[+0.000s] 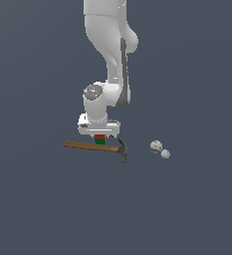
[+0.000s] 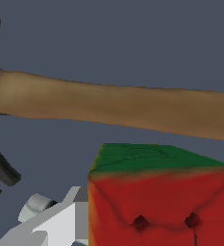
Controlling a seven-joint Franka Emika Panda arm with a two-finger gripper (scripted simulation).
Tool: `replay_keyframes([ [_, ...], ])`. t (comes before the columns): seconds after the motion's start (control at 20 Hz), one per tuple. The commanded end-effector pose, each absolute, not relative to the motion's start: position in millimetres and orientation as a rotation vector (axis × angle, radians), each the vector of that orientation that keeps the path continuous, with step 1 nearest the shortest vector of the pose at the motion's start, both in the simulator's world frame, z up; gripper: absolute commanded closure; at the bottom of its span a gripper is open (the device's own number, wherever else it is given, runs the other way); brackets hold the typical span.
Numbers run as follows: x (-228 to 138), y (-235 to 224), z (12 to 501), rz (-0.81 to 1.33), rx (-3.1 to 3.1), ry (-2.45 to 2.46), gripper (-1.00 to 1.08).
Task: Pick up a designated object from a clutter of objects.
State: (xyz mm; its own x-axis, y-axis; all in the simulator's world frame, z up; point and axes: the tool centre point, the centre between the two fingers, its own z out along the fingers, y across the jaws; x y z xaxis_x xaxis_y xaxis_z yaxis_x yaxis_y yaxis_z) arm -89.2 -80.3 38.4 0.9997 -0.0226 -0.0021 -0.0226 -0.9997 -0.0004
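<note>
Exterior view: gripper [image 1: 99, 135] sat low over cube [image 1: 100, 139], cube just at hammer [image 1: 95, 147] handle's 12 o'clock. We couldn't tell jaw width. We judged: close squarely on cube faces, avoid handle, lift straight.

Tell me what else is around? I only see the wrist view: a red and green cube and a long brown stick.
Observer: That stick is the handle of a hammer. Its dark head is at the exterior view's right end.
Operator: Is anything else lying there?
Observer: Two small whitish balls, one beside the other, lie further to the exterior view's right, apart from the hammer.
Operator: Where is the gripper?
Observer: The gripper is low, right over the cube. I cannot tell if it is closed.
</note>
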Motion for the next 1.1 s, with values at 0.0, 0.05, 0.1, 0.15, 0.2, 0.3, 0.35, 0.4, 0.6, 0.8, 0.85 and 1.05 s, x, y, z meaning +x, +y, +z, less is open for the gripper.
replay_keyframes([
  [0.0,-88,-82,45,0.000,-3.141,0.036,1.08],
  [0.05,-88,-83,49,0.000,-3.141,0.036,1.08],
  [0.1,-88,-84,53,0.000,-3.141,0.036,1.08],
  [0.15,-88,-85,57,0.000,-3.141,0.036,1.08],
  [0.2,-88,-86,62,0.000,-3.141,0.036,1.08],
  [0.3,-88,-88,73,0.000,-3.141,0.036,1.08],
  [0.35,-88,-90,79,0.000,-3.141,0.036,1.08],
  [0.4,-87,-92,86,0.000,-3.141,0.036,1.08],
  [0.6,-87,-99,118,0.000,-3.141,0.037,1.08],
  [0.8,-85,-108,155,0.000,-3.141,0.037,1.08],
  [0.85,-85,-110,164,0.000,-3.141,0.037,1.08],
  [1.05,-84,-120,201,0.000,-3.141,0.037,1.08],
])
